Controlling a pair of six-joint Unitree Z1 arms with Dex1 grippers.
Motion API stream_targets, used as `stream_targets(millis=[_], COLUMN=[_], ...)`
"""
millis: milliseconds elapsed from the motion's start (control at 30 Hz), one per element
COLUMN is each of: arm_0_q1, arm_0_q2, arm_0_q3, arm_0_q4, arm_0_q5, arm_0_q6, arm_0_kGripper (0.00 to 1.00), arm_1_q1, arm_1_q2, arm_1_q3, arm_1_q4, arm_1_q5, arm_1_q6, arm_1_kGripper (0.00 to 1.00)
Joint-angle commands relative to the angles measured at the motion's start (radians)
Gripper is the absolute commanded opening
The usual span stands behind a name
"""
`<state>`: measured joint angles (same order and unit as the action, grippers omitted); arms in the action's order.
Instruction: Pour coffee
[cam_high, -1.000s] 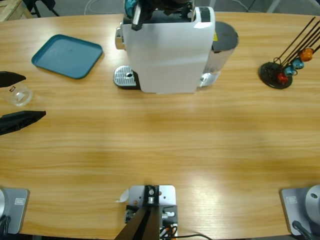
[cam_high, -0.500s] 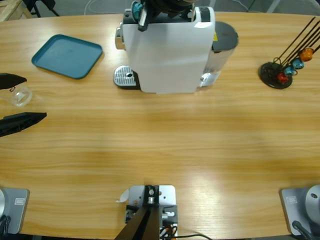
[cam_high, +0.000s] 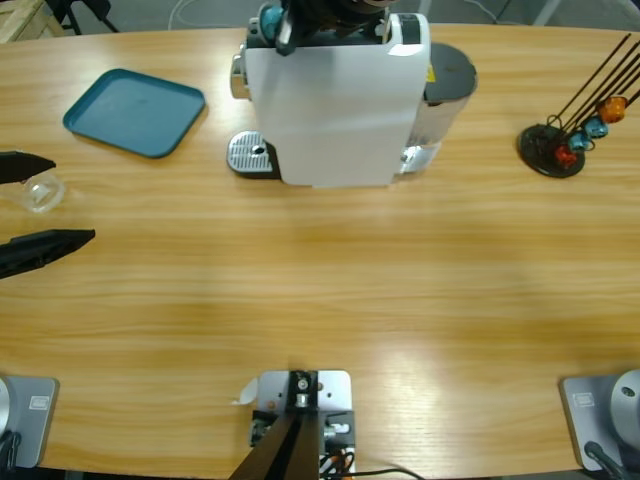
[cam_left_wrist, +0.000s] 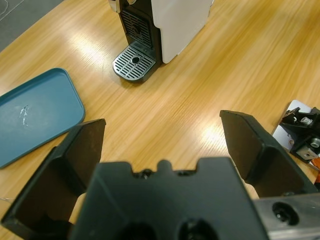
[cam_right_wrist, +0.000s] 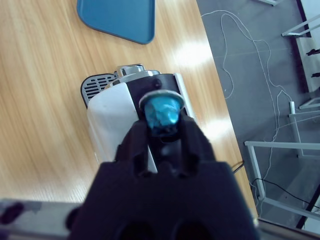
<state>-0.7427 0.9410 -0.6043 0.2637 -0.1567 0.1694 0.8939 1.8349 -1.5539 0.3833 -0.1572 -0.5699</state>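
Note:
The white coffee machine (cam_high: 335, 100) stands at the table's far middle, its metal drip tray (cam_high: 250, 155) on its left side. My right gripper (cam_high: 283, 22) hovers over the machine's top, shut on a blue capsule (cam_high: 268, 17). In the right wrist view the capsule (cam_right_wrist: 161, 111) sits between the jaw tips, above the machine (cam_right_wrist: 112, 127). At the left edge my left gripper (cam_high: 72, 200) is open wide, a small clear cup (cam_high: 41, 192) lying between its jaws, close to the far jaw. The left wrist view looks toward the machine (cam_left_wrist: 170, 22) and drip tray (cam_left_wrist: 134, 62); the cup is hidden there.
A teal tray (cam_high: 135, 112) lies at the far left, also showing as the tray (cam_left_wrist: 35, 112) and the tray (cam_right_wrist: 117, 17). A black capsule stand (cam_high: 560, 140) with coloured capsules is at the far right. Cables lie on the floor beyond the table.
My right gripper has shifted the blue capsule slightly rightward over the machine's top. The left gripper's jaws have edged a little toward the table's near side; the cup stays put.

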Motion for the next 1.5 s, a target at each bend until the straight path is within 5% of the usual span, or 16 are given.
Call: stream_targets(millis=[33,100,167,233,300,333,667,900,1100,1500], arm_0_q1=[-0.006,-0.006,-0.006,-0.006,-0.006,-0.006,-0.006,-0.006,-0.006,-0.006], arm_0_q2=[-0.037,-0.036,-0.036,-0.037,-0.036,-0.038,-0.026,-0.038,-0.033,-0.026], arm_0_q3=[0.046,0.048,0.051,0.051,0.05,0.049,0.054,0.036,0.029,0.041], arm_0_q4=[-0.004,-0.005,-0.007,-0.008,-0.01,-0.012,-0.046,-0.049,-0.049,-0.048], arm_0_q5=[0.026,0.026,0.026,0.026,0.029,0.032,0.09,0.071,0.071,0.069], arm_0_q6=[-0.02,-0.022,-0.025,-0.027,-0.03,-0.034,-0.042,-0.044,-0.045,-0.05], arm_0_kGripper=[1.0,1.0,1.0,1.0,1.0,1.0,1.0,1.0,1.0,1.0], arm_1_q1=[-0.013,-0.013,-0.013,-0.011,-0.008,-0.005,0.082,0.049,0.02,0.019], arm_1_q2=[0.031,0.016,-0.01,-0.044,-0.09,-0.12,-0.47,-0.38,-0.208,-0.169], arm_1_q3=[0.037,0.043,0.043,0.039,0.048,0.067,0.426,0.365,0.265,0.254], arm_1_q4=[-0.022,-0.034,-0.043,-0.043,-0.024,-0.015,-0.011,-0.192,-0.273,-0.364], arm_1_q5=[-0.016,-0.02,-0.006,0.041,0.118,0.126,-0.123,-0.366,-0.375,-0.307], arm_1_q6=[0.017,0.022,0.03,0.057,0.103,0.127,0.751,1.003,1.125,1.261], arm_1_kGripper=[0.913,0.911,0.777,0.491,0.032,0.0,0.0,0.0,0.0,0.0])
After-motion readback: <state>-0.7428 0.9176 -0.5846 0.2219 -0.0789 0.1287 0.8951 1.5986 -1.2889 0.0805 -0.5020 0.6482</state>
